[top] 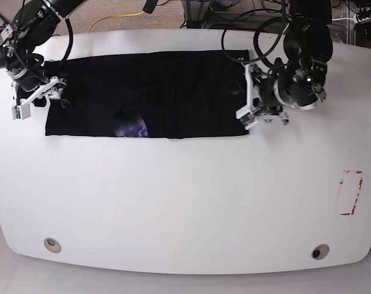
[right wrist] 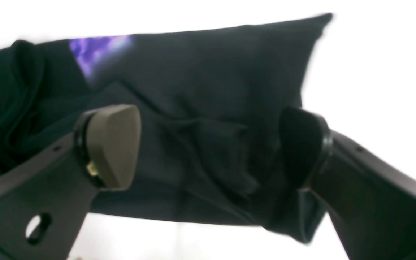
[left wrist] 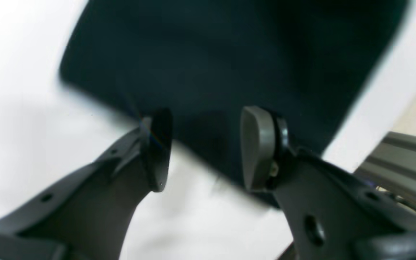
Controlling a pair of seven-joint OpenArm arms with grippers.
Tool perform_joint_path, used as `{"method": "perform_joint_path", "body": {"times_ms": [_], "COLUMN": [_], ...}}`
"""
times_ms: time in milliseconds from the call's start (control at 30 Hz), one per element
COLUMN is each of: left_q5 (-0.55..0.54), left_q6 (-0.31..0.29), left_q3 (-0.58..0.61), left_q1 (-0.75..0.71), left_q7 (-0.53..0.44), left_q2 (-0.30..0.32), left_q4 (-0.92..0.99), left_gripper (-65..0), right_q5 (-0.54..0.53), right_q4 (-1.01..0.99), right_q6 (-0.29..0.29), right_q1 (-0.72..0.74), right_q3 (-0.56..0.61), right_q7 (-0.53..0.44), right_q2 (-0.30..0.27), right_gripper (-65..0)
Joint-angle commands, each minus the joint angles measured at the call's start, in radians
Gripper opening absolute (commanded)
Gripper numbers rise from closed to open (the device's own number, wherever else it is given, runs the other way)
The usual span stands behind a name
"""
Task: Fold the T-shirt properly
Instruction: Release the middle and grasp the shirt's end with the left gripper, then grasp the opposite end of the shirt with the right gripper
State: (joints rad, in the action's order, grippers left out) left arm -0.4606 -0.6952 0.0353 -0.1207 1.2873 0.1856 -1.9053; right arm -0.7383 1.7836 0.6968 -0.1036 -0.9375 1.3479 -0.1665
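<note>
T-shirt (top: 161,92) lies flat as long band across far half of white table (top: 185,202), purple patch at near edge. Soft, limp, light cloth; will sag and slide, so pinch layered end edges. Left gripper (left wrist: 204,148) open over right end, nothing held. Right gripper (right wrist: 208,148) spread wide over left end folds, empty.

— Surface? White table (top: 185,202), rounded corners, two small round fittings (top: 51,245) near front edge.
— Lying on it? Black T-shirt (top: 173,92), spread flat as long band across far half; red-outlined rectangular marking (top: 351,193) near one side edge.
</note>
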Motion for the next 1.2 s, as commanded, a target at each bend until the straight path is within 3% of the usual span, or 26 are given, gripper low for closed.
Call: {"method": "perform_joint_path", "body": {"times_ms": [0,67,233,433,667,900,1033,1167], "left_q5": [-0.017,-0.017,-0.017,-0.013,-0.013,-0.010,0.023,0.079], "left_q6": [-0.003,-0.003,-0.003,-0.003,-0.003,-0.003,-0.003,-0.003], "left_q3": [-0.073,-0.128,-0.176,-0.176,-0.177,-0.180,-0.191,-0.199], "left_q1": [0.000,-0.003,-0.001,-0.024,-0.026,0.000,0.013,0.045], "left_q7": [-0.011,-0.011,-0.025,-0.127,-0.156,-0.157,-0.154,-0.153], "left_q2": [-0.031,-0.047,-0.050,-0.051,-0.044,0.001,0.016,0.015], "left_q4": [-0.006,0.011,0.086,0.168,0.215,0.217,0.217,0.217], "left_gripper": [-37.8,-38.9,-52.5,-53.2,-53.2,-53.2,-53.2,-53.1], "right_q5": [-0.008,-0.008,-0.010,-0.014,-0.016,-0.011,-0.010,-0.010], "right_q4": [-0.090,-0.169,-0.325,-0.463,-0.442,-0.333,-0.334,-0.328], "right_q6": [0.001,0.001,0.001,0.001,0.001,0.001,0.001,0.001], "right_q1": [0.029,0.049,0.077,0.089,0.083,0.071,0.071,0.072], "right_q3": [-0.033,-0.048,-0.088,-0.079,-0.021,0.030,0.031,0.033], "right_q7": [0.000,-0.002,-0.026,-0.040,-0.035,-0.034,-0.034,-0.034], "right_q2": [-0.055,-0.083,-0.152,-0.187,-0.130,-0.021,-0.008,-0.006], "right_gripper": [-7.3,-7.3,-7.3,-7.3,-7.3,-8.1,-25.7,-56.4]}}
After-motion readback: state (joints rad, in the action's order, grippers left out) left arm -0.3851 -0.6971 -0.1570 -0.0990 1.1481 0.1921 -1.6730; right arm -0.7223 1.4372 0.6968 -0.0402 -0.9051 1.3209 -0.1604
